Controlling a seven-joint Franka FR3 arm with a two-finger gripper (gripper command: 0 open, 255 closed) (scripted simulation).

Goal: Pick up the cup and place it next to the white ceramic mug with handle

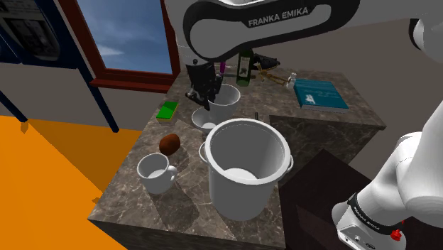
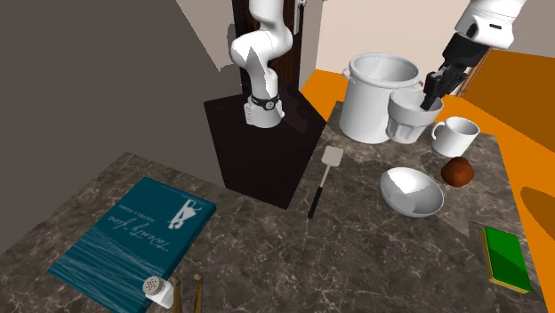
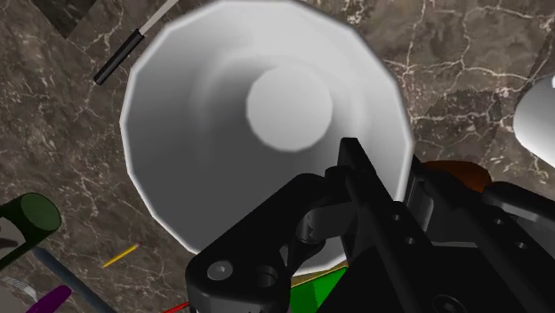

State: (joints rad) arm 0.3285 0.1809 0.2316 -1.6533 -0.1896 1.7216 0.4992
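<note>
Over the dark marbled bench (image 2: 356,233), a white cup (image 2: 407,126) is pinched by its rim in the hand (image 2: 430,98), near a large white pot (image 2: 366,107) and a handled mug (image 2: 455,136).

The light is even and rather bright, and all edges look crisp. On the dark marbled counter (image 1: 152,206) a soft shadow lies between the big pot (image 1: 245,167) and the mug (image 1: 156,174). My white arm (image 1: 255,25) carries a gentle shine. In the second exterior view the bowl (image 2: 412,191) has a bright patch inside, and the wall at that view's left is dim. From my wrist the cup (image 3: 231,116) shades smoothly from pale bottom to grey wall, its rim drawn in flat facets. My black gripper (image 3: 382,164), clasping that rim, is almost a silhouette.
</note>
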